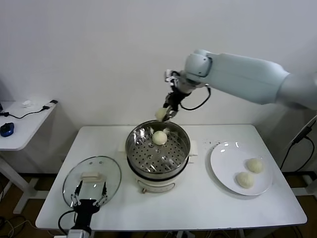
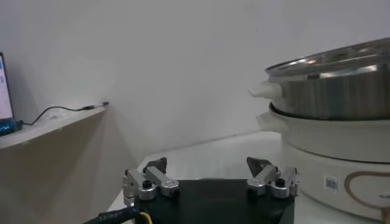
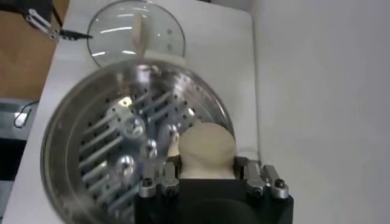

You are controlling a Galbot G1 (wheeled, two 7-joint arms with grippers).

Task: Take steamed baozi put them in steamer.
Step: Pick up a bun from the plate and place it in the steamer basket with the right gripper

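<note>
Baozi (image 3: pixel 206 150) clamped between right gripper (image 3: pixel 207 176) jaws; above steamer (image 3: pixel 91 109)

Plain white wall (image 1: pixel 99 59) behind white table (image 1: pixel 198 198); small white side desk (image 1: pixel 25 124) w/ cable at left.

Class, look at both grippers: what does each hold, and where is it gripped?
The right gripper pinches a bun by its two sides, above the steamer. The left gripper holds nothing.

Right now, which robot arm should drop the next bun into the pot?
The right. Its right gripper is shut on a baozi above the steamer, where one bun already sits. The left gripper hangs open and empty by the glass lid.
</note>
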